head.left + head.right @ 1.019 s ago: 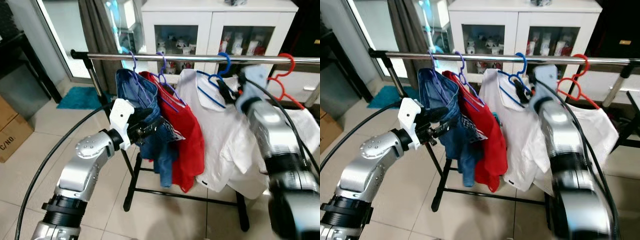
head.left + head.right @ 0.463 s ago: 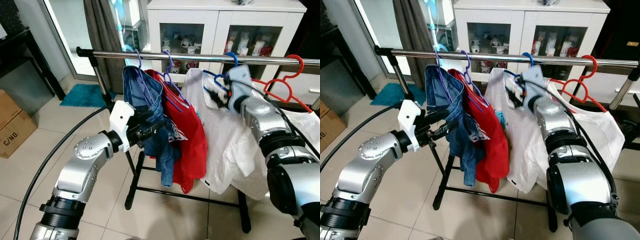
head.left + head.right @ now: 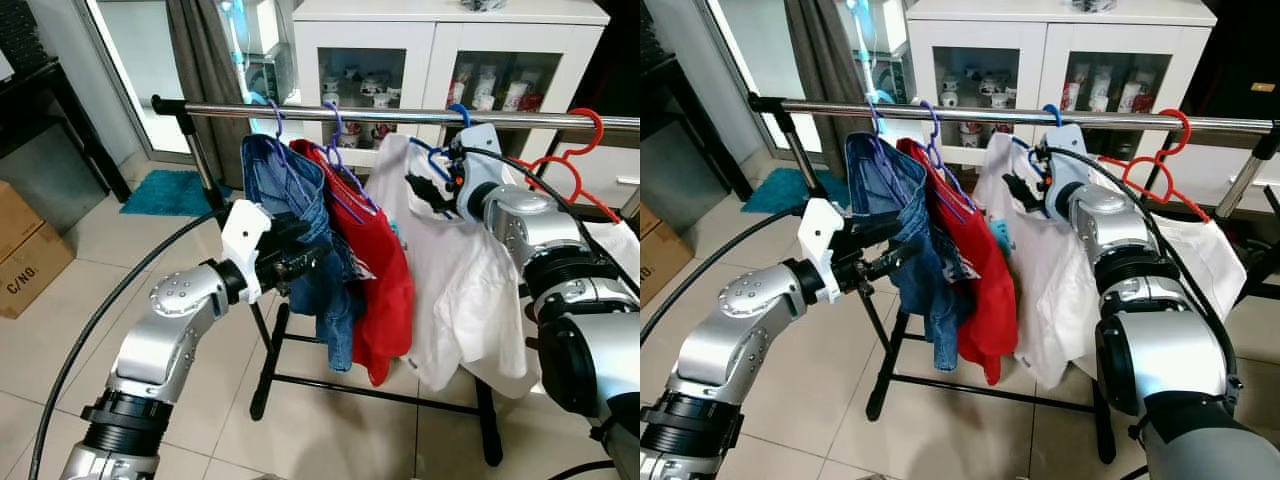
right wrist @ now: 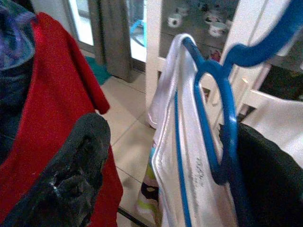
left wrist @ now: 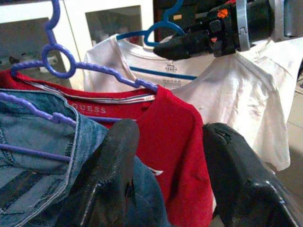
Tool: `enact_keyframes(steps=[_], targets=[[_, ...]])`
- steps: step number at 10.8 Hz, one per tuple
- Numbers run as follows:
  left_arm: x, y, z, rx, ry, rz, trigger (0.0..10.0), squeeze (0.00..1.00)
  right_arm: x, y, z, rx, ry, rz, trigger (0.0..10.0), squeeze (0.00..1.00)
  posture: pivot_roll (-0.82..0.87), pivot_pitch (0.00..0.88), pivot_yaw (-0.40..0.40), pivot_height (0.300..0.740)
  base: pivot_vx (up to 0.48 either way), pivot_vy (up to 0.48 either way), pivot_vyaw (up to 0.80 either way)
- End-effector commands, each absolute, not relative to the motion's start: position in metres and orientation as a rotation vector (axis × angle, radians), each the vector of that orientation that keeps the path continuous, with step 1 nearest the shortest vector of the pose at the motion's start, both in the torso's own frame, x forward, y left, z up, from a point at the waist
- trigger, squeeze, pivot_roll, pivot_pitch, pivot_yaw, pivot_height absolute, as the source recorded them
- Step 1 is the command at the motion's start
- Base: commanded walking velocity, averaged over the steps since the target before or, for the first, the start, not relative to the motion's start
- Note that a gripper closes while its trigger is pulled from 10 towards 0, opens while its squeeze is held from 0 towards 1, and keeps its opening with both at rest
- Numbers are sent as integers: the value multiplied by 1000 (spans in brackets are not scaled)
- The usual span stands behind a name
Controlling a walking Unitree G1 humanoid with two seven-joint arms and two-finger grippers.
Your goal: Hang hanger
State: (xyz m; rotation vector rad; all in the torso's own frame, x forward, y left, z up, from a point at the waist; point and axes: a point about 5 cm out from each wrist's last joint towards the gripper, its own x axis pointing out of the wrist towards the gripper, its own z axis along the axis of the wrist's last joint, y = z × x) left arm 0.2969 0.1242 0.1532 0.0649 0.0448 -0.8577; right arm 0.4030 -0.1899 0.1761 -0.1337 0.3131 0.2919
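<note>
Tiles (image 3: 60,330) (pale) underlie rack (image 3: 400,115); white cabinet (image 3: 440,40) behind.

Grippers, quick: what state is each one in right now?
Left gripper: open, holding nothing, fingers beside the denim garment.
Right gripper: open, fingers either side of the blue hanger carrying the white shirt.

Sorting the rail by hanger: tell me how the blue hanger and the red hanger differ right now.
The blue hanger carries a white shirt; the red hanger shows its frame bare, above another white garment. The blue hanger sits mid-rail beside the red shirt; the red hanger hangs nearer the rail's right end. The right tool is open around the blue hanger; nothing is near the red one. Both hook over the metal rail.
</note>
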Motion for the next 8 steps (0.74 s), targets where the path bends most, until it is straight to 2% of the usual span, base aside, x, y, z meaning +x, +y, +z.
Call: enact_keyframes(steps=[1,2,3,8], targets=[[299,123,155,73,42,-869,10000,0,406,-192,185,-124,304,251,10000,0,-125,0,101,740,0,0,0],[299,122,155,73,42,-871,10000,0,407,-193,185,-115,304,230,6980,0,-125,0,101,740,0,0,0],[298,122,155,73,42,-875,10000,0,408,-192,187,-101,302,217,0,0,-125,0,101,740,0,0,0],[295,119,154,70,53,-931,10000,0,407,-194,186,-106,307,194,0,0,-133,0,103,740,0,0,0]])
